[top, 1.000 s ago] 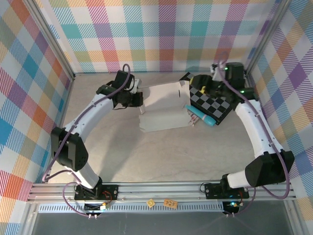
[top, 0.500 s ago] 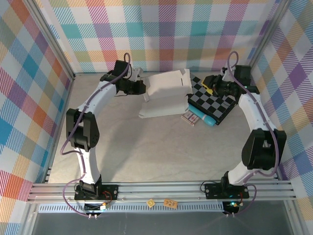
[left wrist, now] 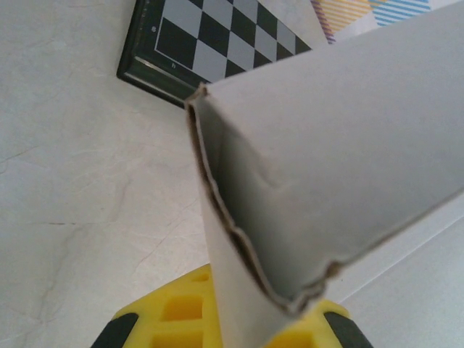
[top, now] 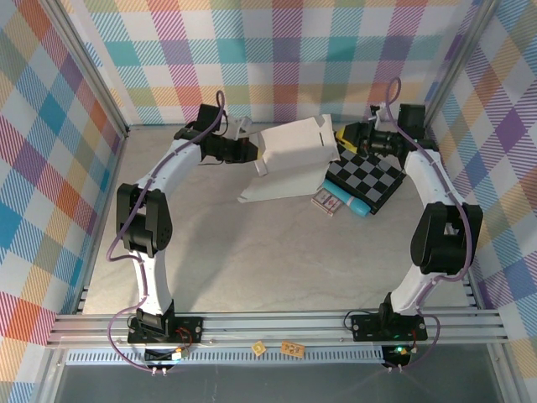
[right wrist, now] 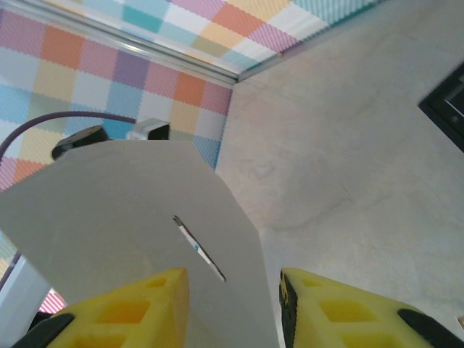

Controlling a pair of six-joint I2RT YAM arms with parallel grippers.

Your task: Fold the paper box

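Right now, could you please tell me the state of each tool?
Left tool: closed on the paper box edge.
Right tool: open, just short of the box's slotted flap, not clamped.

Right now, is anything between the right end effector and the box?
Nothing visible does. In the wrist view, the box's slotted flap sits just beyond the fingers of the right end effector. The board lies flat off to the side, not between them.

Paper box [top: 294, 149]: white cardboard, half-folded, upper panel raised and tilted, base flat nr surface's far edge.
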